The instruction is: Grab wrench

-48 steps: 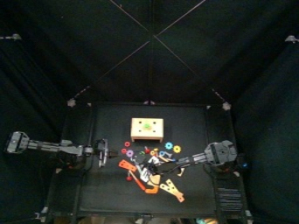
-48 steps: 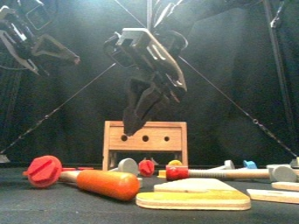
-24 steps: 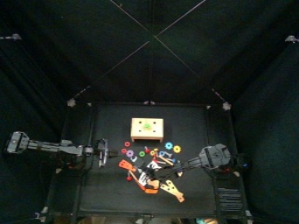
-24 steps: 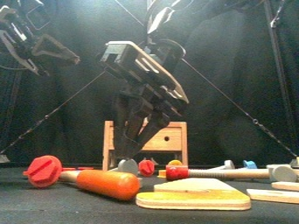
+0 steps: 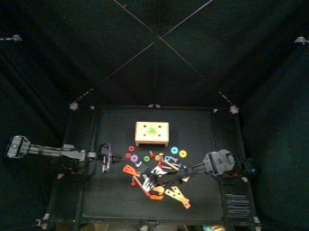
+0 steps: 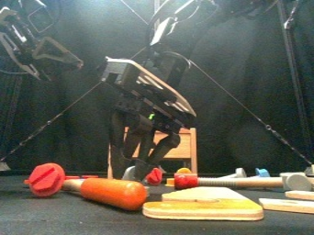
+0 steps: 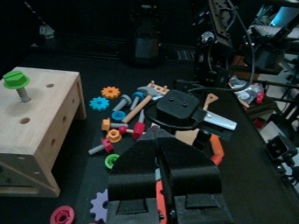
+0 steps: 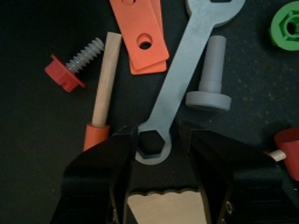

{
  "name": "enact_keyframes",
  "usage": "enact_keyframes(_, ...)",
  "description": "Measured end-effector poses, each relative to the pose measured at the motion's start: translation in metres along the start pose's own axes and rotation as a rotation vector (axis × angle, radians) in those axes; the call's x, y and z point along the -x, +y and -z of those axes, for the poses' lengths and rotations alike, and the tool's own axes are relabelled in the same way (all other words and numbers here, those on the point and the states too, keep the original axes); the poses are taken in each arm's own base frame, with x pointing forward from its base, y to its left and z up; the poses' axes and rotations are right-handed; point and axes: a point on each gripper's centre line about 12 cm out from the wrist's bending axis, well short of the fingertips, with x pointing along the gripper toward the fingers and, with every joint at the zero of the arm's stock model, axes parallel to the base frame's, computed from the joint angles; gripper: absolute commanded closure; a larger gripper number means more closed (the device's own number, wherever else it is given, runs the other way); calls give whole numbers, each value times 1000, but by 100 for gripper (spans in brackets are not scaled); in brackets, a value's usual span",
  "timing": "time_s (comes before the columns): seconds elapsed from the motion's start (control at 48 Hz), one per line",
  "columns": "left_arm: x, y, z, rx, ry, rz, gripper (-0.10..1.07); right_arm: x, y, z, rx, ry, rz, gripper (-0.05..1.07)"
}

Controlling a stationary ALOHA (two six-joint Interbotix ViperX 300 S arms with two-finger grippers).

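Approach step in hand: right claw (image 8: 162,162) spread, straddling ring end of flat grey-blue toy wrench (image 8: 184,74) on black counter (image 8: 30,35). Next, probably: lower, pinch.

A smooth, matt grey plastic wrench (image 8: 183,77) lies on a matt black bench (image 8: 35,114). Beside it, a pale bare-wood handle (image 8: 104,80). The block (image 7: 33,122) looks like unfinished light wood.

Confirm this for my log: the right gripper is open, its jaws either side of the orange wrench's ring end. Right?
One detail is wrong: the wrench is grey, not orange. The right wrist view shows the right gripper open, with its jaws either side of that grey wrench's ring end; the orange flat piece lies beside it.
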Motion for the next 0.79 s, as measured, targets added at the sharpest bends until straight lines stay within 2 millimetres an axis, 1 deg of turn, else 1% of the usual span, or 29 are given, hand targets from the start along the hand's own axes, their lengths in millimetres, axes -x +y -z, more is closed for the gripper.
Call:
enact_keyframes(0.229,0,0,1,0,1,-2,69,-3,0,0,-2,3,6,19)
enact_keyframes(0.562,0,1,1,9,3,-4,69,-10,-5,-10,-35,-2,14,20)
enact_keyframes(0.667,0,1,1,9,1,-4,69,-14,-6,-10,-36,2,18,21)
enact_keyframes(0.792,1,1,2,9,5,-3,69,-17,-6,-9,-37,8,29,25)
